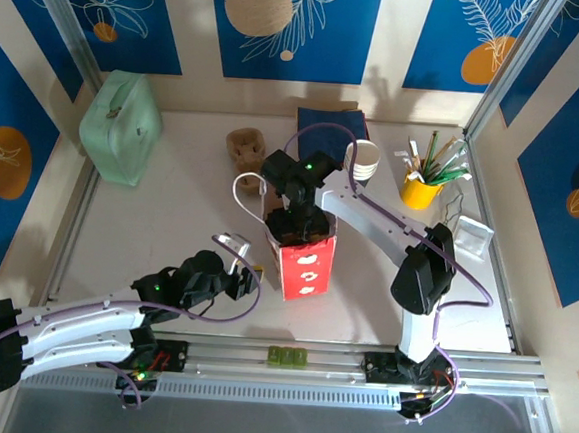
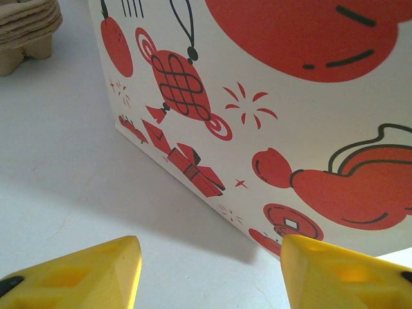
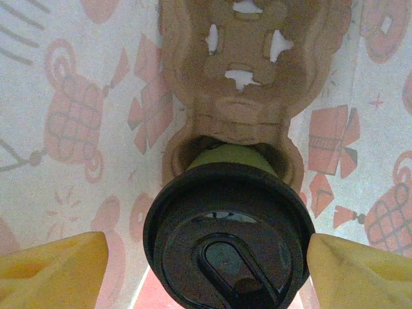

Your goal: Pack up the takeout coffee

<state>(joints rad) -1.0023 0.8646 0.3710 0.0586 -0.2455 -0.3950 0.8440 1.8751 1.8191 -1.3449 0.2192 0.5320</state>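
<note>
The takeout coffee (image 3: 228, 241), a cup under a black round lid, sits in a pocket of a brown pulp carrier (image 3: 244, 84) inside the red-and-white paper bag (image 1: 306, 263). My right gripper (image 3: 207, 265) reaches down into the bag from above and stands open around the lid. Its right finger is at the lid's rim and its left finger is a little apart from it. My left gripper (image 2: 211, 270) is open low over the table by the bag's (image 2: 290, 96) lower corner, with nothing between its fingers.
A stack of paper cups (image 1: 361, 162) and a yellow cup of sticks (image 1: 420, 190) stand at the back right. Spare pulp carriers (image 1: 245, 148) lie behind the bag and a mint green case (image 1: 121, 126) stands at the back left. A metal rail (image 1: 288, 362) runs along the near edge.
</note>
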